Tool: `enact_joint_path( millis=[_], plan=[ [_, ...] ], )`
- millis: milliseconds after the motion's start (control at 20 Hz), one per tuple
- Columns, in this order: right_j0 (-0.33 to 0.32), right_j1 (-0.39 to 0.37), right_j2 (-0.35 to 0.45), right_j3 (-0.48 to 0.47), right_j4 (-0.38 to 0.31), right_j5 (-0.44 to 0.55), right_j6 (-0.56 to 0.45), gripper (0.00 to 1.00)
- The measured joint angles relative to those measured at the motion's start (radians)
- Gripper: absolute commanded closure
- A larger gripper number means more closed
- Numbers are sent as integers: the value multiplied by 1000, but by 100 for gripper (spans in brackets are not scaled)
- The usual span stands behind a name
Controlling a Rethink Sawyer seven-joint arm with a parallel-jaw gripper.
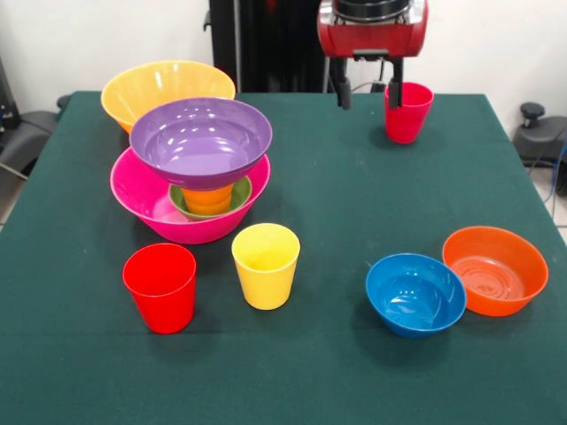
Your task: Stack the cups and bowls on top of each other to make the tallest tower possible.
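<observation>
I have the arm coming down from the top edge, just right of centre, and only its lower end shows: a red wrist housing with a dark collar above it. Below the housing hangs the end effector [369, 96], pointing straight down, with two dark fingers [342, 92] spread well apart. Taking the crimson-pink cup [407, 112] as my landmark, the finger on the picture's right sits at the cup's rim on its left side, overlapping it, though I cannot tell if it touches. The other finger hangs clear to the cup's left, over the tabletop [337, 204]. Nothing sits between the two fingers.
</observation>
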Motion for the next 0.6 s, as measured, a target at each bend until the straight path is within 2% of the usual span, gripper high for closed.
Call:
enact_joint_path(
  millis=[600],
  plan=[
    [-7,40,-2,-57,0,17,0,0]
  ],
)
